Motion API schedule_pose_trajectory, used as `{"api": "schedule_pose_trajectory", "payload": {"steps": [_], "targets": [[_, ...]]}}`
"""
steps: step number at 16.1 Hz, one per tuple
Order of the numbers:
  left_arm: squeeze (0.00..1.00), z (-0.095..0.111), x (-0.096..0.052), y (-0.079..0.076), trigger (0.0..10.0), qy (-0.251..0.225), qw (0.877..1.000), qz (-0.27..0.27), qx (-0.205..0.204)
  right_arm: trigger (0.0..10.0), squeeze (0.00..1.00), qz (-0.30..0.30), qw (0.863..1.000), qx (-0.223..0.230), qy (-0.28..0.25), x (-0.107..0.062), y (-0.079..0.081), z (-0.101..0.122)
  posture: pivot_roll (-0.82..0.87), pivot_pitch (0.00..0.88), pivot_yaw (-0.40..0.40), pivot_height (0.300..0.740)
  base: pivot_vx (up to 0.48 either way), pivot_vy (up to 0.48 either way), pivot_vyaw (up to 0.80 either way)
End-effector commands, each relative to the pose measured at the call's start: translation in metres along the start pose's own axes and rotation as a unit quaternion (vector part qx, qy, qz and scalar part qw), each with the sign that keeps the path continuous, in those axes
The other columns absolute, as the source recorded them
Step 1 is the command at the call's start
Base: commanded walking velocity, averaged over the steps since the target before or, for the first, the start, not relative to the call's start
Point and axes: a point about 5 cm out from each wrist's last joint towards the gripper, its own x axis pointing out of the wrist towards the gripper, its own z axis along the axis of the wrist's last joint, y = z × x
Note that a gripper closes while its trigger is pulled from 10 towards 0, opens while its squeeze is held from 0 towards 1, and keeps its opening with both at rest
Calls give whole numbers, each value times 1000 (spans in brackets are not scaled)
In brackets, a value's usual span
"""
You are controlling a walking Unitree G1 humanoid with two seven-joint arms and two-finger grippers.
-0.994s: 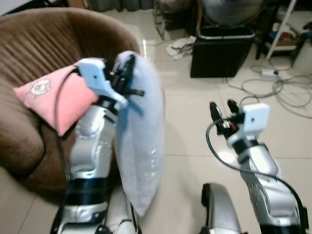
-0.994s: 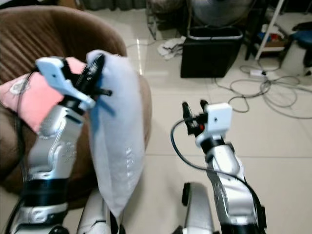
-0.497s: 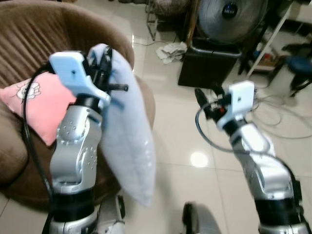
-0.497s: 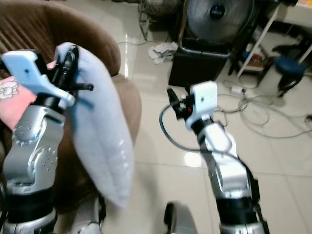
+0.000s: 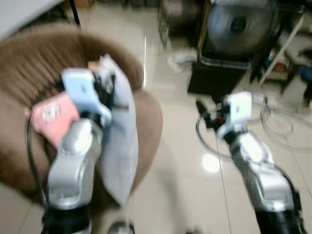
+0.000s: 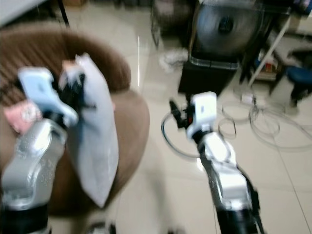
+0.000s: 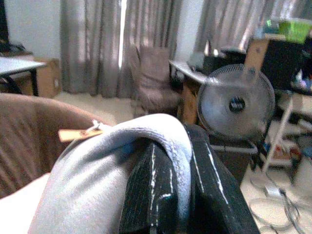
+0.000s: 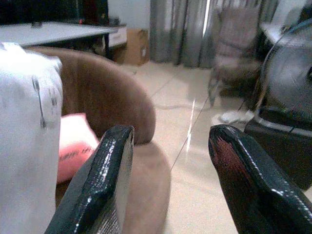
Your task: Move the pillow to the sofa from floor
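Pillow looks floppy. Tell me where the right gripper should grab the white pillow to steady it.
Probably the white pillow by its free lower corner, coming in from the robot's right. The left gripper pinches only the top edge, so the pillow hangs limp beside the sofa. The right gripper is open.

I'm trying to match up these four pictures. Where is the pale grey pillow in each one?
Left eye view: pale grey pillow hangs from the left tool, left of centre.
Right eye view: same, far left.
Left wrist view: draped over the fingers.
Right wrist view: at the edge.
Shared landmark: brown sofa.
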Motion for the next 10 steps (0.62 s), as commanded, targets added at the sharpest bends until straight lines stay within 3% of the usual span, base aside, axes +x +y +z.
{"api": "schedule_pose_trajectory", "payload": {"steps": [1, 5, 7, 10], "targets": [[0, -2, 2, -4, 10000, 9, 1000, -14, -5, 10000, 0, -23, 1000, -11, 2, -5, -8, 3, 27, 0, 29, 740, 0, 0, 0], [0, -6, 6, -3, 10000, 21, 1000, -6, -17, 10000, 0, -55, 998, -18, 25, -2, -11, -3, 20, 0, 42, 740, 0, 0, 0], [0, -13, 2, 2, 10000, 29, 999, 17, 23, 10000, 0, -52, 998, -18, 37, 0, -10, -6, 28, 0, 32, 740, 0, 0, 0], [0, -12, 1, 3, 10000, 20, 999, 20, 22, 10000, 0, -57, 998, 3, 32, 5, -9, -5, 36, 0, 26, 740, 0, 0, 0]]}}
